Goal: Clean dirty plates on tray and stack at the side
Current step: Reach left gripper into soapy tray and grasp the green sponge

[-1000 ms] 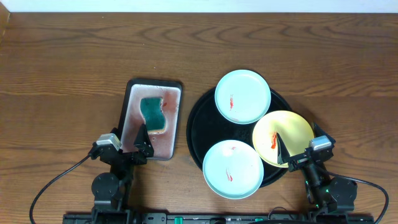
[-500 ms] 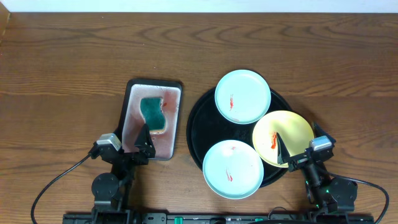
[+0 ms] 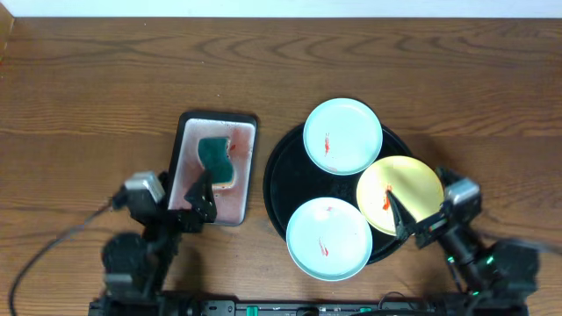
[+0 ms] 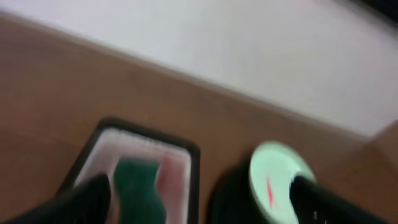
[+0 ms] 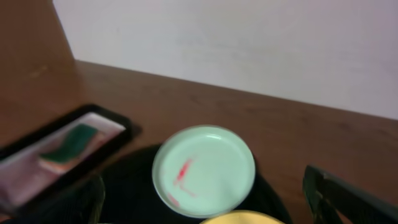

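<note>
A large round black tray [image 3: 285, 171] holds three plates with red smears. A mint plate [image 3: 343, 136] sits at its far side, a second mint plate [image 3: 329, 238] at its near side, and a yellow plate [image 3: 399, 195] at its right rim. My left gripper [image 3: 200, 197] is open over the near end of a small white tray [image 3: 241, 175]. My right gripper [image 3: 406, 219] is open above the near edge of the yellow plate. The right wrist view shows the far mint plate [image 5: 204, 170] between the open fingers. The left wrist view shows it too [image 4: 273, 180].
A green sponge [image 3: 215, 161] lies in the small white dark-rimmed tray, stained pink; it also shows in the left wrist view [image 4: 137, 193] and the right wrist view [image 5: 68, 143]. Bare wooden table [image 3: 88, 105] lies left, behind and right of both trays.
Both arms have lifted and shifted, the left gripper toward the sponge tray, the right a little right. The wrist views are blurred with motion. Plates and sponge have not moved.
</note>
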Robot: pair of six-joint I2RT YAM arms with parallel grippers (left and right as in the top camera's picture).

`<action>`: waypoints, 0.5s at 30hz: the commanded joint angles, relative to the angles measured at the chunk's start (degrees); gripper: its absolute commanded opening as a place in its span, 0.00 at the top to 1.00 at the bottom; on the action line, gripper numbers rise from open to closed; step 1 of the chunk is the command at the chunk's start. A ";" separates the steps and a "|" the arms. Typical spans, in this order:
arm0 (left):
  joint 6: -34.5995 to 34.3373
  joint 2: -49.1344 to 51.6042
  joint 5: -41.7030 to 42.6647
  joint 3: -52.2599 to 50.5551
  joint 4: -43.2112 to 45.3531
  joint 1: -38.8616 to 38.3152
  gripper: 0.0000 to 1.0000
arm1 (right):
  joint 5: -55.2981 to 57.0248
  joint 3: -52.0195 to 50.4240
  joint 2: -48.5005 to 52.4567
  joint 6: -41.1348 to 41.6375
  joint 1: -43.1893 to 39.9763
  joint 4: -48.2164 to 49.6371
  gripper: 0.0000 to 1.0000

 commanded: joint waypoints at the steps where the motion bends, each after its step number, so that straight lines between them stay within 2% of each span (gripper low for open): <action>1: 4.39 13.49 1.44 14.67 -10.38 -0.22 0.08 | -3.39 13.44 12.85 0.24 -0.83 -6.69 0.01; 8: 7.15 40.09 1.33 42.18 -38.36 -0.22 0.08 | -3.67 38.80 36.52 -1.20 -0.83 -29.77 0.01; 10: 7.39 46.88 1.33 45.51 -43.04 -0.22 0.08 | -4.33 43.98 42.01 -1.60 -0.83 -32.68 0.01; 15: 6.91 55.89 3.50 45.20 -45.48 -0.24 0.08 | -7.89 45.33 46.60 4.39 -0.83 -33.57 0.01</action>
